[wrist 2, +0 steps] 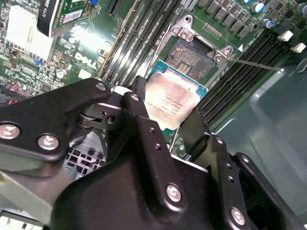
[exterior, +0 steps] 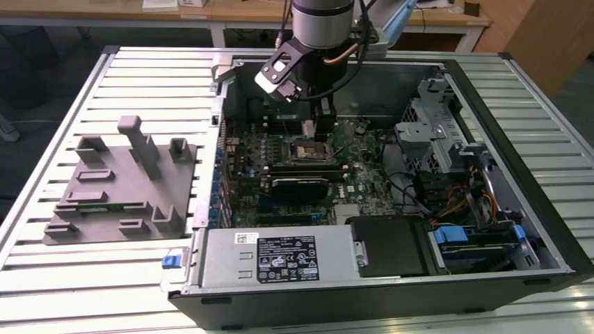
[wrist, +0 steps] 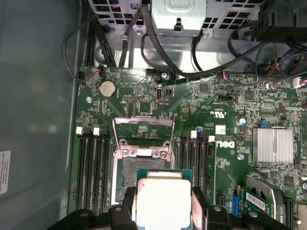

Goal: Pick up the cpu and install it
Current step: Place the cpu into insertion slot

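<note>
End effector point(exterior: 316, 124), in the exterior view, hangs inside the open computer case point(exterior: 519, 229) above the socket point(exterior: 307, 148). A grey tray point(exterior: 121, 184) lies on the desk point(exterior: 55, 278) at nine o'clock from the case.

In the second wrist view, black fingers point(wrist 2: 144, 120) clamp the cpu point(wrist 2: 172, 103) by opposite edges, close beside the socket point(wrist 2: 192, 55).

In the first wrist view, the gripped cpu point(wrist: 163, 199) overlaps one edge of the socket point(wrist: 125, 175), whose metal frame point(wrist: 143, 136) stands flipped open.

The exterior view looks down from high and well back on the whole open computer case point(exterior: 483, 90), with the socket point(exterior: 307, 148) near its middle. Both wrist views hang close above that socket (from different sides of it), sharing it and the chip point(wrist: 163, 201).
</note>
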Robot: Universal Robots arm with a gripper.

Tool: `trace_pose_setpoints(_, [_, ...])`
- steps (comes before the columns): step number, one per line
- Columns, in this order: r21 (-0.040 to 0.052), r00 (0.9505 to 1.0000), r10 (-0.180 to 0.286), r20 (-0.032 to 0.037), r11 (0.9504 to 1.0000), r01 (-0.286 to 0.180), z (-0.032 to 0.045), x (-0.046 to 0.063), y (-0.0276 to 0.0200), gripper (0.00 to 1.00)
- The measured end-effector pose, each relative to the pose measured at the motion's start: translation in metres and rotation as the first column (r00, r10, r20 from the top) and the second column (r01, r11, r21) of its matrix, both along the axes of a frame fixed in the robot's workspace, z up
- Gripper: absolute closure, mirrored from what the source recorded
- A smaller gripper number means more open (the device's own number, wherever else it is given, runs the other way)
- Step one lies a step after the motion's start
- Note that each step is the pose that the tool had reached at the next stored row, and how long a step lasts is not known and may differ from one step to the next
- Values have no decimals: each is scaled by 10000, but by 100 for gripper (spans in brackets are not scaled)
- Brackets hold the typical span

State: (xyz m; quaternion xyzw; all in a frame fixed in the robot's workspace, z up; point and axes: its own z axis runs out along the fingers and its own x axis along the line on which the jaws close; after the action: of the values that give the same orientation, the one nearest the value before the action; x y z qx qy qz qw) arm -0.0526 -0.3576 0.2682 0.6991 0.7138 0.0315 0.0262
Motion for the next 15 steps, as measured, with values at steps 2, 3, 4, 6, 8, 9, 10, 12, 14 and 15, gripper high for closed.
trace_pose_setpoints(2, [1,10000,1,1,10000,-1,-2,0,0,46])
trace_pose_setpoints(3, [2,10000,1,1,10000,-1,-4,-3,0,46])
trace_pose_setpoints(4, [2,10000,1,2,10000,-1,-4,-3,0,46])
trace_pose_setpoints(6, [3,10000,-1,2,10000,1,-5,-7,1,46])
trace_pose_setpoints(8, [5,10000,0,3,10000,0,-9,-16,1,46])
trace_pose_setpoints(9, [5,10000,0,4,10000,0,-12,-21,1,46])
trace_pose_setpoints(10, [4,10000,0,3,10000,0,-17,-24,2,46])
trace_pose_setpoints(12, [0,10000,0,1,10000,0,-27,-27,11,46])
trace_pose_setpoints(14, [2,10000,0,1,10000,0,-40,-28,27,46])
trace_pose_setpoints(15, [2,10000,0,2,10000,0,-48,-28,38,46])
